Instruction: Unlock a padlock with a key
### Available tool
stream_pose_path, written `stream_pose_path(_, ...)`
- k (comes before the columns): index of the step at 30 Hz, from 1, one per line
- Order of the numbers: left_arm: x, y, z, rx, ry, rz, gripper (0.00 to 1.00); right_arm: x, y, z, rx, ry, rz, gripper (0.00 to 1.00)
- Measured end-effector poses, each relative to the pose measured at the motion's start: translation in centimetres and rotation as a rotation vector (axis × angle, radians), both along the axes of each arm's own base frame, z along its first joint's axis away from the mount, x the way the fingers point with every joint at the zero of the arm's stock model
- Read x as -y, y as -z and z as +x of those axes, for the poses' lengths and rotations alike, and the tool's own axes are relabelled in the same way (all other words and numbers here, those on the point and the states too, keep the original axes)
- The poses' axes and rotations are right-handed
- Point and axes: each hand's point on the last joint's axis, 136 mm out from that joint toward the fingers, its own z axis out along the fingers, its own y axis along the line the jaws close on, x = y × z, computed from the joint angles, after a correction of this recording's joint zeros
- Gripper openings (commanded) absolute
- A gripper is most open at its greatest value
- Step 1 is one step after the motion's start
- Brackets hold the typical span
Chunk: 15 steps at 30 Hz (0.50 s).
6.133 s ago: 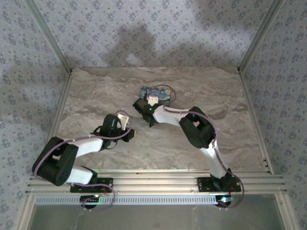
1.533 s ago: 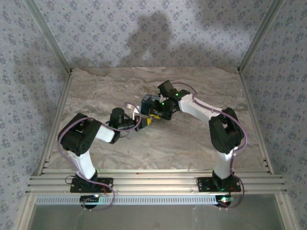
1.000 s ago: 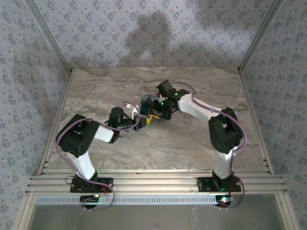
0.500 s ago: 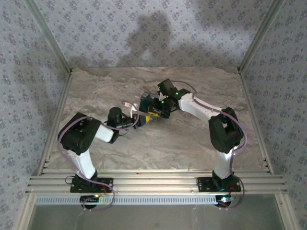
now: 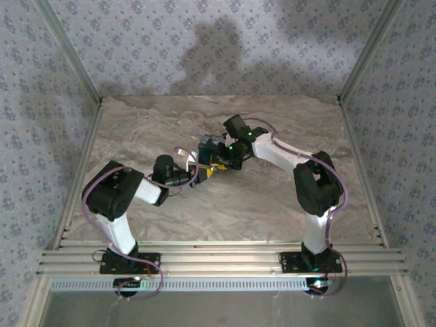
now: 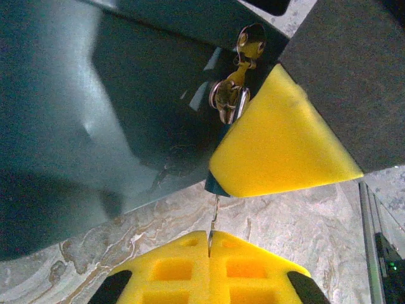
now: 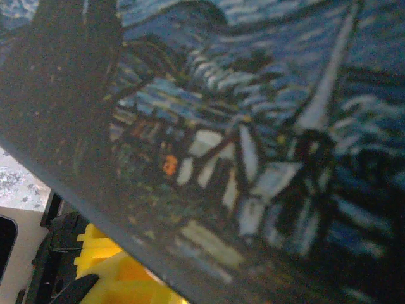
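The left fingers (image 6: 171,273), pressed together, pinch a thin dark metal key (image 6: 211,228) touching the small yellow padlock (image 6: 278,145); the right fingers (image 5: 219,159) grip the dark blue swirl-print box.

Robot lab test cell, not a home or shop.
Left arm (image 5: 116,204) and right arm (image 5: 300,170) bolted to an aluminium rail (image 5: 218,259), marble-print tabletop (image 5: 136,136), metal frame posts (image 5: 68,51), patterned fabric walls (image 5: 204,34) enclosing it.

A dark blue swirl-print box (image 5: 208,145) is near the middle of a marbled table (image 5: 259,204), flower-patterned walls (image 5: 204,41) behind.
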Motion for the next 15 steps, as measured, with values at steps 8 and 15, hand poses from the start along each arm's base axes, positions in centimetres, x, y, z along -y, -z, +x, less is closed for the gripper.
stream_pose_path(8, 0.29, -0.1, -0.64, -0.025, 0.035, -0.018, 0.0, 0.15, 0.06, -0.59, -0.018, -0.036, -0.016, 0.0)
stream_pose_path(15, 0.51, -0.05, -0.51, -0.061, 0.032, -0.063, 0.0, 0.22, 0.11, -0.46, -0.023, -0.03, -0.004, 0.0)
